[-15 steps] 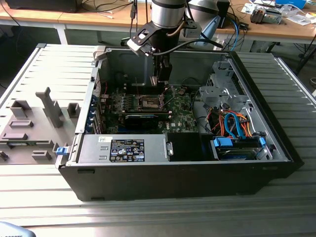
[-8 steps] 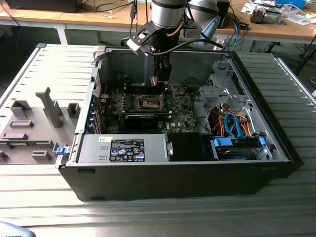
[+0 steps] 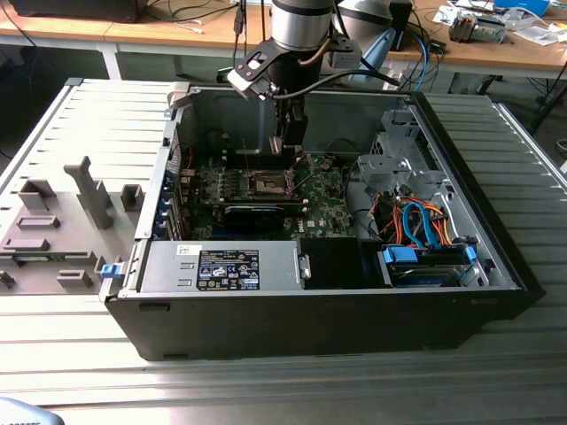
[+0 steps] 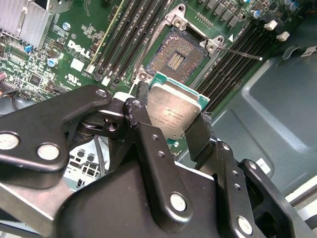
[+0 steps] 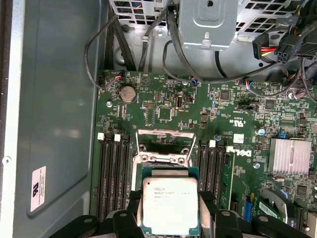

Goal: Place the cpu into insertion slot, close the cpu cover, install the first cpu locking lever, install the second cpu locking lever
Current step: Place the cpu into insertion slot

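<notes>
In the second wrist view the slot (image 4: 175, 58) lies bare, one corner hidden behind the cpu (image 4: 176, 106), which the gripper (image 4: 172, 111) pinches by two edges inside the case (image 3: 266, 332).

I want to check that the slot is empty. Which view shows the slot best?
The second wrist view: the slot lies open there, its pin field bare, one corner hidden behind the cpu. In the first wrist view the cpu hides most of it. In the exterior view it is a small dark square near the gripper.
</notes>
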Robot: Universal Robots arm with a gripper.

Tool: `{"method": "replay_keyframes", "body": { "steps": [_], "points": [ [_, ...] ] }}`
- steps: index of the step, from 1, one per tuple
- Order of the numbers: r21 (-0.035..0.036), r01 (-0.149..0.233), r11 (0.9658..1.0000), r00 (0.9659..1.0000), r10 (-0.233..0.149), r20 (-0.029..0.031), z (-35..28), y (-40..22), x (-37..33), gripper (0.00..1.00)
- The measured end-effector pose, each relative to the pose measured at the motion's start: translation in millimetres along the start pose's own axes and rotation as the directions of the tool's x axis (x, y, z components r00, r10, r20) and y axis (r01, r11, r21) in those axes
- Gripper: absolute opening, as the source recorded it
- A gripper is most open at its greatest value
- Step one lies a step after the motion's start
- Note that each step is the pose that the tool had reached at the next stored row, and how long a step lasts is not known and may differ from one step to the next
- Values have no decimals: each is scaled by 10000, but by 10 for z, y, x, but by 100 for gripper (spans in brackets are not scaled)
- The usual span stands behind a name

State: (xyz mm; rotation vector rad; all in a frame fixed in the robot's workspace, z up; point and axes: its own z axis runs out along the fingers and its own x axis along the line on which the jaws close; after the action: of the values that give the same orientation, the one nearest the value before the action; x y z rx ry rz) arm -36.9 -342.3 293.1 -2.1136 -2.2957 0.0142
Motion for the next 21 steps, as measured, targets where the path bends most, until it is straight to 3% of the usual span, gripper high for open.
{"method": "replay_keyframes", "body": {
  "steps": [21],
  "points": [
    [-1, 0, 10000, 10000, 0, -1, 62, -10, 0, 55]
  ]
}}
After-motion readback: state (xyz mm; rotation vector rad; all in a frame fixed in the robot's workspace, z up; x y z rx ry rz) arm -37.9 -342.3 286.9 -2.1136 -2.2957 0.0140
